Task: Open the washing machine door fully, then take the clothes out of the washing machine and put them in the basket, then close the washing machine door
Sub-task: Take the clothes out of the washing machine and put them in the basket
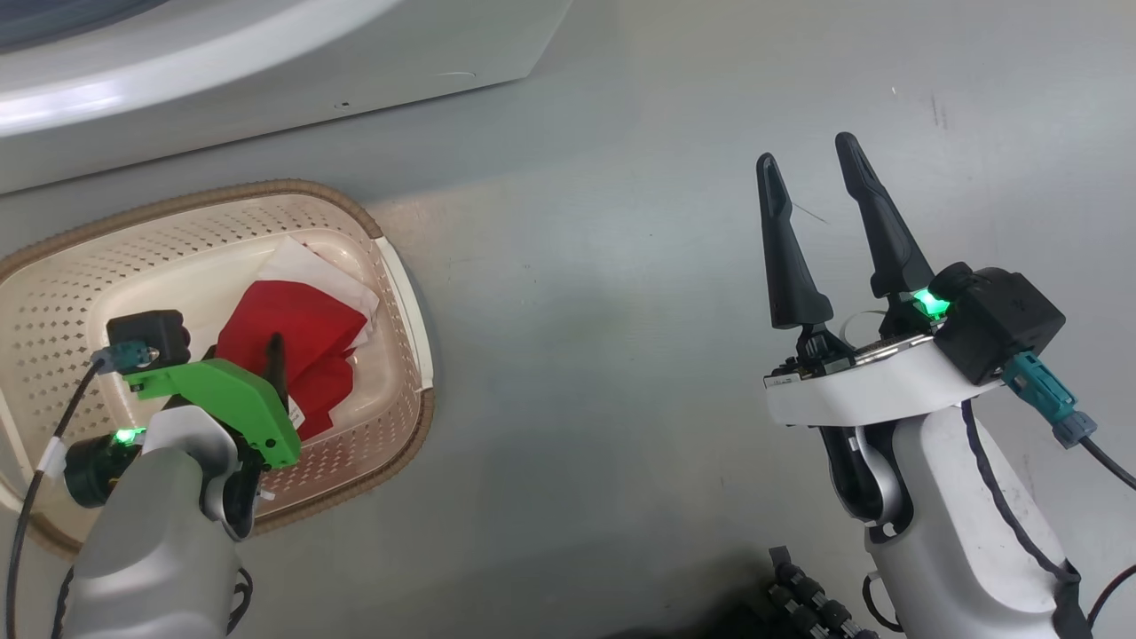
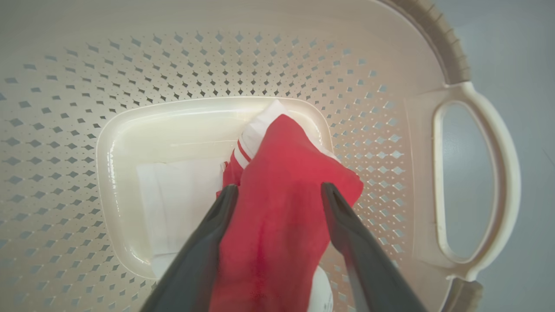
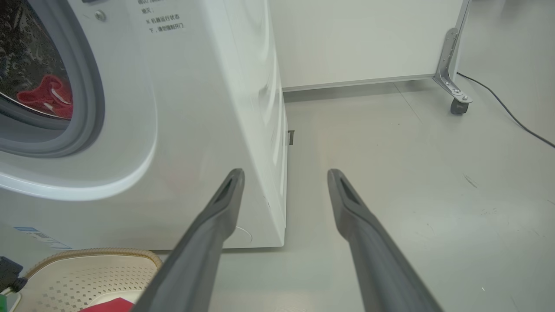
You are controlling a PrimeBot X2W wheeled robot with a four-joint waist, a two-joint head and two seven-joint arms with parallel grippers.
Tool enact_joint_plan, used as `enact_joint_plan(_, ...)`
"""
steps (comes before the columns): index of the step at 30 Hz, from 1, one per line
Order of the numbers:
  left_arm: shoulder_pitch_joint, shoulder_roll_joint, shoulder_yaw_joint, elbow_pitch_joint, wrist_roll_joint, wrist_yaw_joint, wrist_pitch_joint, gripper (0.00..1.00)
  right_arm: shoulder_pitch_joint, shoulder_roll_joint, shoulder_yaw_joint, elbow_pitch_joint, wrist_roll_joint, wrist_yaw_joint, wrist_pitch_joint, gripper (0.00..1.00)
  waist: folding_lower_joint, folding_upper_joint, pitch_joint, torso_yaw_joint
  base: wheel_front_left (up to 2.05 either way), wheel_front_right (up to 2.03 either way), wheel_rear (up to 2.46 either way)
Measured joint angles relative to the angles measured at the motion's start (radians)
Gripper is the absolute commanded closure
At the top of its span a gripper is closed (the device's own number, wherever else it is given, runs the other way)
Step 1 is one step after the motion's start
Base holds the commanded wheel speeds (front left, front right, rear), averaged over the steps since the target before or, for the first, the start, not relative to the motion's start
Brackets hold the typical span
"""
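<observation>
- The basket (image 1: 89, 293), cream with a brown woven-look rim, sits on the grey floor (image 1: 621, 311) just in front of the white washing machine (image 1: 266, 80), low on the robot's left.
- The clothes (image 1: 293, 333), bright red with white bands, lie bunched in the bottom of the basket, towards its right side. A flat piece of white fabric (image 2: 182, 195) lies beside them on the basket floor.
- The left pincer (image 2: 277, 186) reaches down into the basket. Its two dark fingers are spread wide, and the red cloth lies between them, rising up towards the wrist.
- The right pincer (image 1: 808, 155) is held over bare floor, well apart from the basket on the robot's right. Its fingers are spread apart with nothing between them.
- In the right wrist view, the machine's round opening shows its grey rubber ring (image 3: 93, 86) and steel drum (image 3: 26, 43). One more red garment (image 3: 43, 95) lies inside the drum.
- A side handle (image 2: 507, 173) of the basket, a pale loop, is on the right of the left wrist view.
</observation>
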Motion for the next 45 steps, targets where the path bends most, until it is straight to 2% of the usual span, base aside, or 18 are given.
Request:
enact_joint_plan(13, -0.014, -0.01, -0.014, 0.061, 0.009, -0.028, -0.11, 0.0, 0.0, 0.0, -0.02, 0.026, -0.001, -0.007, 0.0, 0.0, 0.0, 0.0, -0.052, 0.022, 0.0, 0.0, 0.0)
enact_joint_plan(23, -0.013, -0.026, -0.026, 0.078, 0.018, -0.053, -0.243, 0.0, 0.009, -0.001, -0.052, 0.068, -0.02, -0.006, 0.0, 0.0, 0.0, 0.0, -0.133, 0.062, 0.0, 0.0, 0.0)
enact_joint_plan(28, -0.007, -0.029, -0.032, 0.071, 0.018, -0.062, -0.273, 0.0, 0.037, -0.001, -0.06, 0.095, -0.039, 0.004, 0.0, 0.0, 0.0, 0.0, -0.184, 0.087, 0.0, 0.0, 0.0)
enact_joint_plan(38, 0.066, -0.041, -0.044, -0.008, 0.038, -0.072, -0.28, 0.0, 0.124, -0.001, -0.09, 0.144, -0.063, 0.021, 0.0, 0.0, 0.0, 0.0, -0.308, 0.133, 0.0, 0.0, 0.0)
enact_joint_plan(45, 0.096, -0.038, -0.012, -0.195, 0.083, -0.072, -0.28, 0.0, 0.18, -0.001, -0.106, 0.165, -0.065, 0.025, 0.0, 0.0, -0.0001, 0.0, -0.401, 0.164, 0.0, 0.0, 0.0)
